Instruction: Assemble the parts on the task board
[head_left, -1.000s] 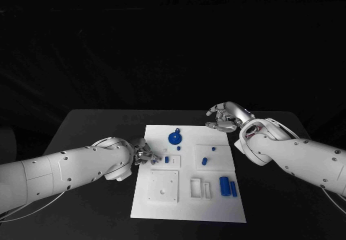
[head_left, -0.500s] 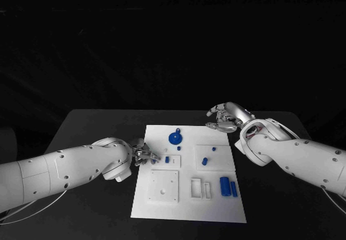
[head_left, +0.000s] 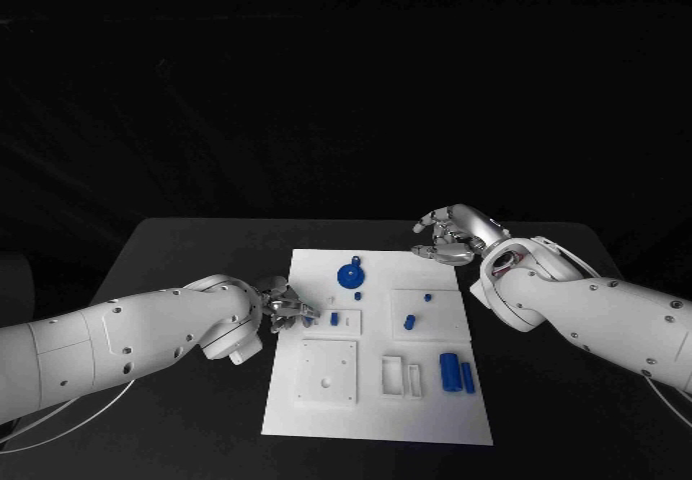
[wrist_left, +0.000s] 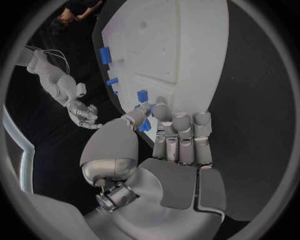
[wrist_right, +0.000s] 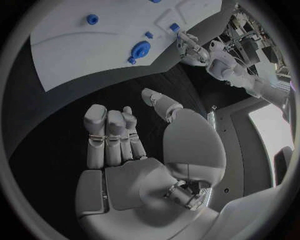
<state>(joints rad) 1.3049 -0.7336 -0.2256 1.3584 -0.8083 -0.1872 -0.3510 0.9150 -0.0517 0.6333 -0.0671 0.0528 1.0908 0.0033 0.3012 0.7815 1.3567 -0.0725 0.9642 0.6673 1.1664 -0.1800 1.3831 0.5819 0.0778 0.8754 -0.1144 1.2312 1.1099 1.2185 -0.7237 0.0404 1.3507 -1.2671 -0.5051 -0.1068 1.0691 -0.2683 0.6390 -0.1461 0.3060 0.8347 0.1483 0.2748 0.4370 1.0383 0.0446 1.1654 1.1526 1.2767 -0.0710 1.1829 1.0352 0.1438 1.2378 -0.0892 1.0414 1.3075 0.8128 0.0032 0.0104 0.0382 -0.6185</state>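
I am viewing the black table (head_left: 188, 250), which is carrying the white task board (head_left: 378, 400) at its middle. My left arm (head_left: 116, 340) is reaching in from the near left side, and my right arm (head_left: 606, 310) is reaching across from the right. The left hand (head_left: 289, 308) is sitting at the board's left edge; in the left wrist view its fingers (wrist_left: 181, 135) are curling in, and a small blue part (wrist_left: 145, 125) is showing between thumb and fingers, apparently pinched. The right hand (head_left: 454, 235) is hovering over bare table just beyond the board's far right corner, fingers loosely curled and holding nothing. On the board, a round blue part (head_left: 349, 274) is lying near the far edge, two blue cylinders (head_left: 456, 372) are lying side by side at the right edge, and a small blue peg (head_left: 410, 322) is sitting in the square plate right of centre.
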